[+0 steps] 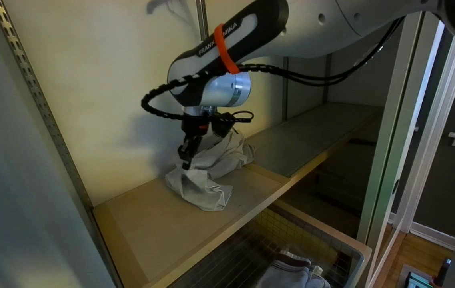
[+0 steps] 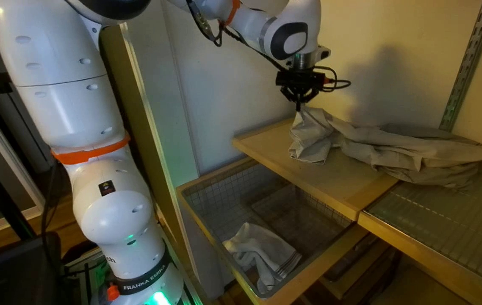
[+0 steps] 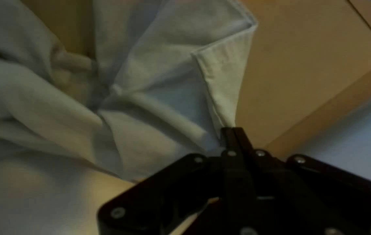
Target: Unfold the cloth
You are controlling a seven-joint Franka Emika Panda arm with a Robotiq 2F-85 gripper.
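Note:
The light grey-beige cloth [image 1: 203, 192] lies crumpled on the wooden shelf [image 1: 143, 228] in an exterior view. It also shows as a long bunched heap [image 2: 410, 150] stretching from the pale shelf part onto the greenish shelf part. My gripper [image 1: 186, 165] points down at one end of the cloth. In an exterior view the fingertips [image 2: 298, 106] pinch a raised peak of it. In the wrist view the two fingers [image 3: 232, 130] are together on a hemmed edge of the cloth [image 3: 172, 65]. The exact pinched part is hidden between the fingers.
A wire basket [image 2: 213, 243] stands pulled out below the shelf, with another greyish cloth [image 2: 266, 252] in it. A wall stands behind the shelf, with a slotted metal rail [image 2: 469, 67]. The greenish shelf part [image 1: 291, 140] continues beside the wooden one.

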